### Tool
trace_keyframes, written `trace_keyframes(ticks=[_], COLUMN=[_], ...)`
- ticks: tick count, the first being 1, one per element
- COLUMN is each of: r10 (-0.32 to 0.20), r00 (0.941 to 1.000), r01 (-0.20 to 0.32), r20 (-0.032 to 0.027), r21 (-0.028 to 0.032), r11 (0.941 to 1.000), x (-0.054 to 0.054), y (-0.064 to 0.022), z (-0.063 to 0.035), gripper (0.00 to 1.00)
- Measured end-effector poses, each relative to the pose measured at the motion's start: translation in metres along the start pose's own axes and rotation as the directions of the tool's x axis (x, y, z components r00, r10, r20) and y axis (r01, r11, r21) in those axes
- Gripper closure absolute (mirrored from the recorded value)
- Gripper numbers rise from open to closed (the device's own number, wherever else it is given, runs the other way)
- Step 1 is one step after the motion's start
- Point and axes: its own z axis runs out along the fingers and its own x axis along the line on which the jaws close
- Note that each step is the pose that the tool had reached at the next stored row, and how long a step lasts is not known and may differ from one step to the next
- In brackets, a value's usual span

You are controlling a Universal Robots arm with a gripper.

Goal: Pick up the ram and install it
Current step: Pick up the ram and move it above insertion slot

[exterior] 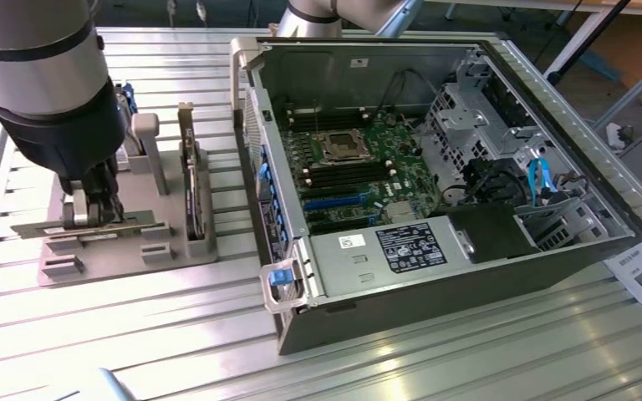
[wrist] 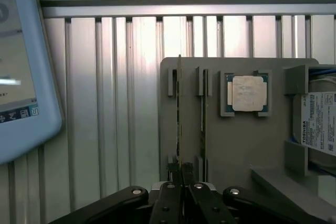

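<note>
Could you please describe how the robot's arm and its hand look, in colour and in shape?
The arm is a thick round tube of silvery grey metal. Its lower section is black and cylindrical. The hand is black too, with narrow fingers. It is built of jointed link bars with small round silvery pins at the pivots.

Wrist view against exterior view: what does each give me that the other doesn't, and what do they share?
Wrist view adds: the fingers shut on the ram, seen edge-on above its slot; the square processor chip in its pocket; the label on the hard drive; a blue-framed screen.
Exterior view adds: the open computer case and its motherboard, on the exterior view's right.
Shared: the grey holder, the ram held above it, and the slatted table.
</note>
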Motion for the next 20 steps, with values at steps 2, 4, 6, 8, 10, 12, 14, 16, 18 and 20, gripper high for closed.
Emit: trace_keyframes(ticks=[2,4,6,8,10,12,14,16,18,20], r10=[0.000,0.000,0.000,0.000,0.001,0.001,0.002,0.002,0.003,0.003], r00=[1.0000,1.0000,1.0000,1.0000,1.0000,1.0000,1.0000,1.0000,1.0000,1.0000], r01=[0.000,0.000,0.000,0.000,-0.001,-0.001,-0.002,-0.002,-0.003,-0.003], r20=[-0.0001,-0.0001,0.0001,0.0000,0.0000,0.0000,0.0000,0.0000,0.0001,0.0000], r21=[-0.0001,0.0000,0.0001,0.0000,0.0000,0.0000,0.0000,0.0000,0.0000,0.0000], r11=[1.0000,1.0000,1.0000,1.0000,1.0000,1.0000,1.0000,1.0000,1.0000,1.0000], x=[0.000,0.000,0.000,0.000,-0.001,-0.001,-0.001,-0.001,-0.001,-0.001], y=[0.0002,0.0004,0.0005,0.0006,0.0009,0.0010,0.0012,0.0015,0.0016,0.0018], z=[-0.0058,-0.0107,-0.0155,-0.0206,-0.0287,-0.0344,-0.0415,-0.0488,-0.0555,-0.0593], gripper=[0.88,0.88,0.88,0.88,0.88,0.88,0.88,0.88,0.88,0.88])
